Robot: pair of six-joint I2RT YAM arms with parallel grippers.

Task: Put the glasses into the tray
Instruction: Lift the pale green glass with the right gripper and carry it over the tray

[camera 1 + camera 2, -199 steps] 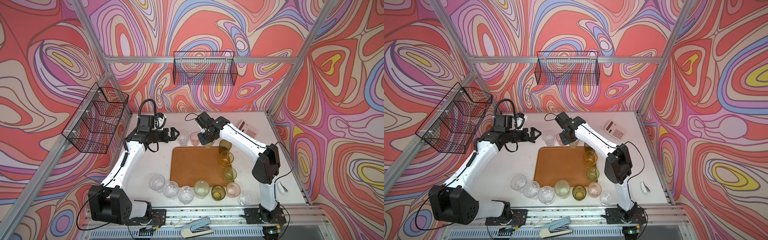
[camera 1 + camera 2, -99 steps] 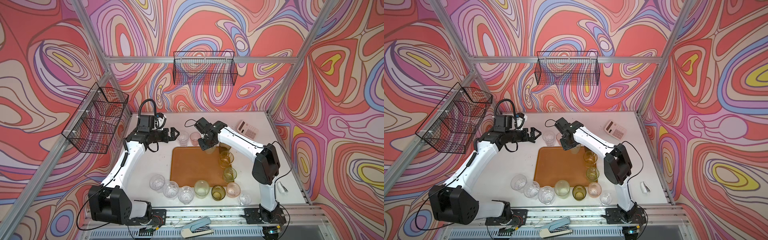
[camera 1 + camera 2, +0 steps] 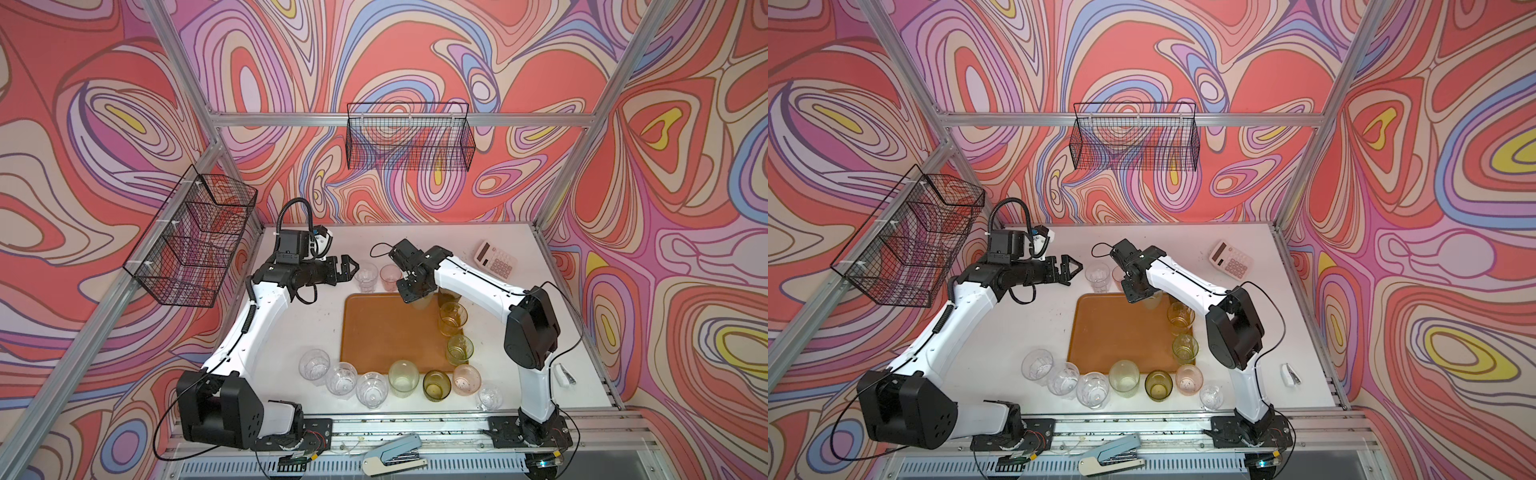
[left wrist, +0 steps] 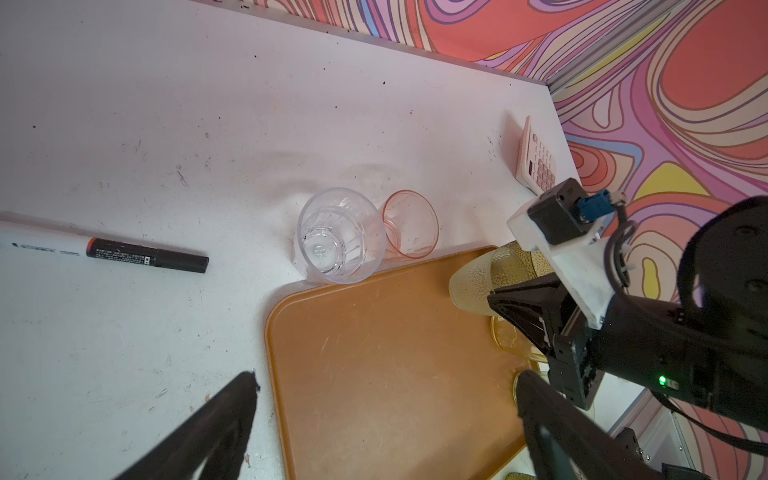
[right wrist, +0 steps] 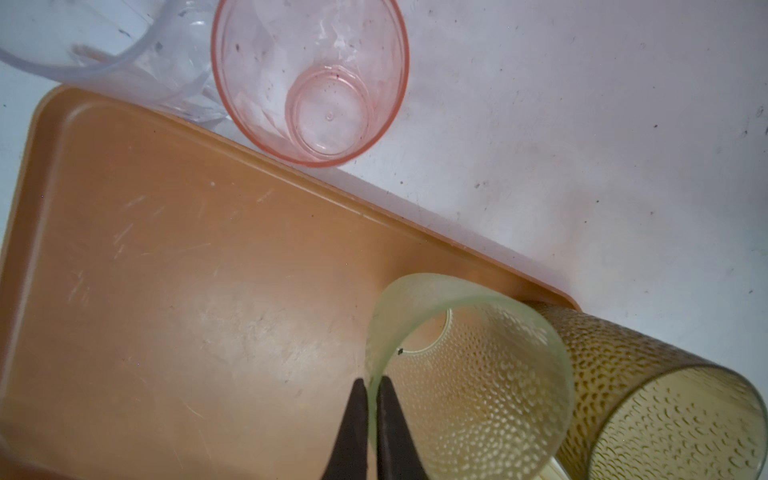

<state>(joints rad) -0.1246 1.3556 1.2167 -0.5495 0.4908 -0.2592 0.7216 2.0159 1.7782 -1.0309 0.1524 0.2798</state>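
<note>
The orange-brown tray (image 3: 386,328) (image 3: 1117,328) lies mid-table. My right gripper (image 5: 372,380) (image 3: 415,297) is shut on the rim of a pale green dimpled glass (image 5: 469,374) (image 3: 422,302), tilted over the tray's far right corner beside an olive-brown dimpled glass (image 5: 644,395). An amber glass (image 3: 453,318) and a green glass (image 3: 460,349) stand along the tray's right side. A clear glass (image 3: 365,277) (image 4: 338,237) and a pink glass (image 3: 390,276) (image 4: 409,224) stand just behind the tray. My left gripper (image 3: 353,266) (image 4: 386,376) hangs open left of them, holding nothing. Several glasses (image 3: 372,390) line the tray's front edge.
A black and white marker (image 4: 124,253) lies on the table at the far left. A pink calculator (image 3: 496,259) sits at the back right. A stapler (image 3: 392,459) rests on the front rail. Black wire baskets (image 3: 409,137) (image 3: 191,241) hang on the back and left walls.
My right gripper has lowered the pale green glass a little over the tray's far right corner. The left arm has stayed put.
</note>
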